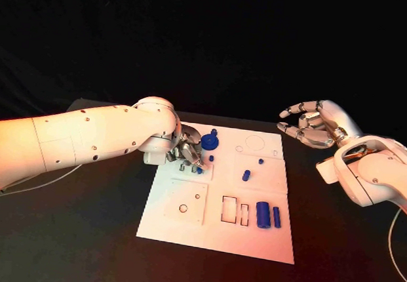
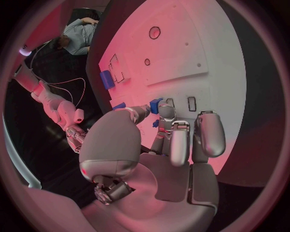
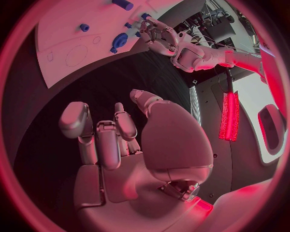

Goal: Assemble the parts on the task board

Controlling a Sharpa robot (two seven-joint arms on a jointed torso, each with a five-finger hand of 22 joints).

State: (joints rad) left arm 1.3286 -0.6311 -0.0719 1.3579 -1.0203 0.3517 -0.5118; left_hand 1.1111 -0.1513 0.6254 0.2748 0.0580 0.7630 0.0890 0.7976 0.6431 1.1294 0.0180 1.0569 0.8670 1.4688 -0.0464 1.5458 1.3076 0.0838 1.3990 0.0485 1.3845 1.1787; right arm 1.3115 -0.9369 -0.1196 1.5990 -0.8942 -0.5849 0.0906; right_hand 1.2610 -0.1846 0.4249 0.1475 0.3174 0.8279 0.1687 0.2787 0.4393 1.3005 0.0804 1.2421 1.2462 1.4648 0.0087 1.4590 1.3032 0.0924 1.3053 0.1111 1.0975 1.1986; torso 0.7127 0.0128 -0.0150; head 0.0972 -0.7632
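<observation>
- A black table (image 1: 82, 237) is set against a dark backdrop, with the white task board (image 1: 217, 237) at its middle.
- Small blue parts (image 1: 263, 214) are scattered on the board; they are judged light, rigid and slippery, best pinched across their sides.
- The left hand (image 1: 185, 151) is lowered onto the board's far-left region, fingertips (image 2: 164, 112) at a blue piece (image 2: 156, 105); whether it is gripped cannot be told.
- The right hand (image 1: 311, 124) is held off the board's right edge, fingers loosely spread, nothing held.

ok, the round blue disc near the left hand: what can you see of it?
The round blue disc is a flat, deep-blue circular part, plastic by its look, with a smaller raised hub at its middle. It lies flat on the white task board, in the far half, left of the middle. The left hand sits right beside it with fingers pointing down at the board; whether they touch the disc cannot be told. The right hand is well clear.
</observation>
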